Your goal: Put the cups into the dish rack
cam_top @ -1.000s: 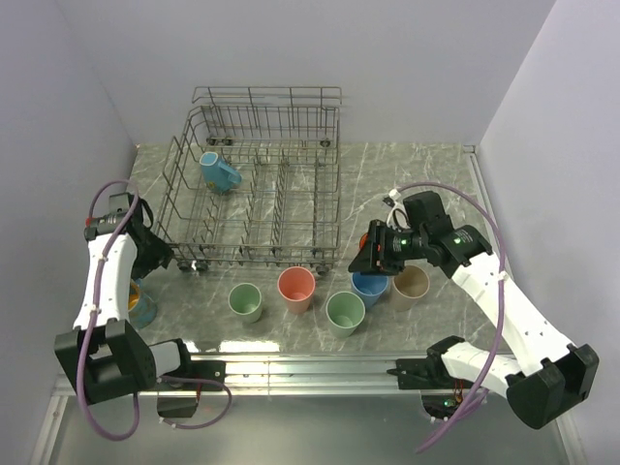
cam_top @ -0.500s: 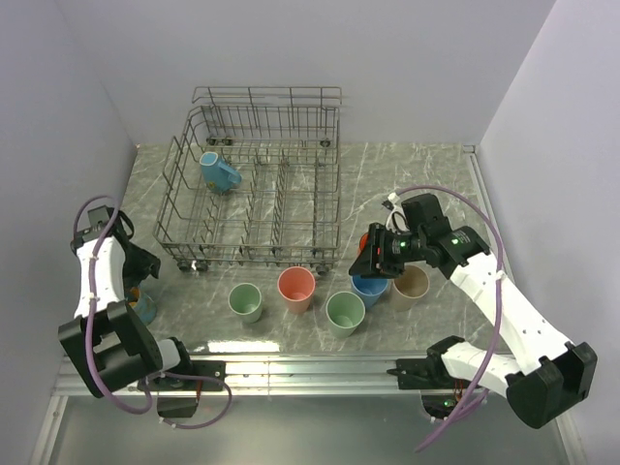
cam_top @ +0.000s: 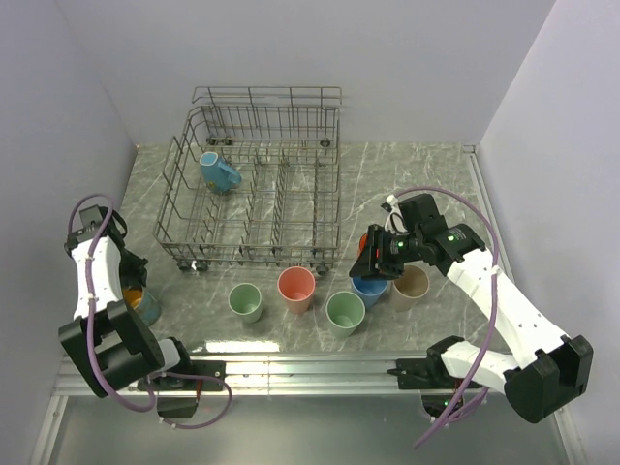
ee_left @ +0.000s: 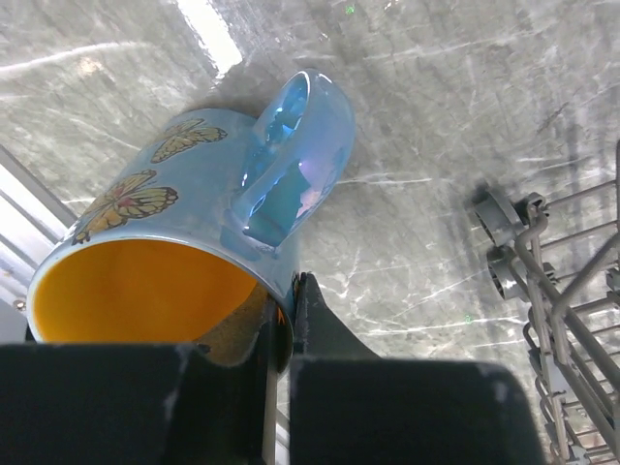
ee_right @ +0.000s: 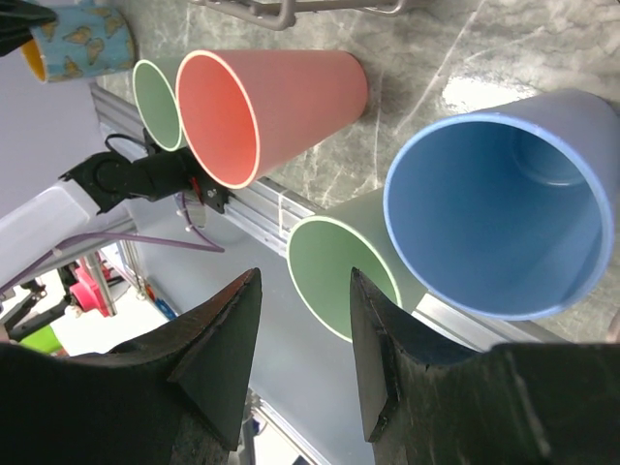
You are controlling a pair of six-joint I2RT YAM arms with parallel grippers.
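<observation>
The left gripper is pinching the rim of the glossy blue butterfly-printed mug with the orange inside, just off the near-left corner of the large grey wire dish rack; so narrow a bite beside the handle is risking a slip or swing once lifted. The right gripper is hanging half-open and empty above the blue plastic cup off the rack's near-right corner.
</observation>
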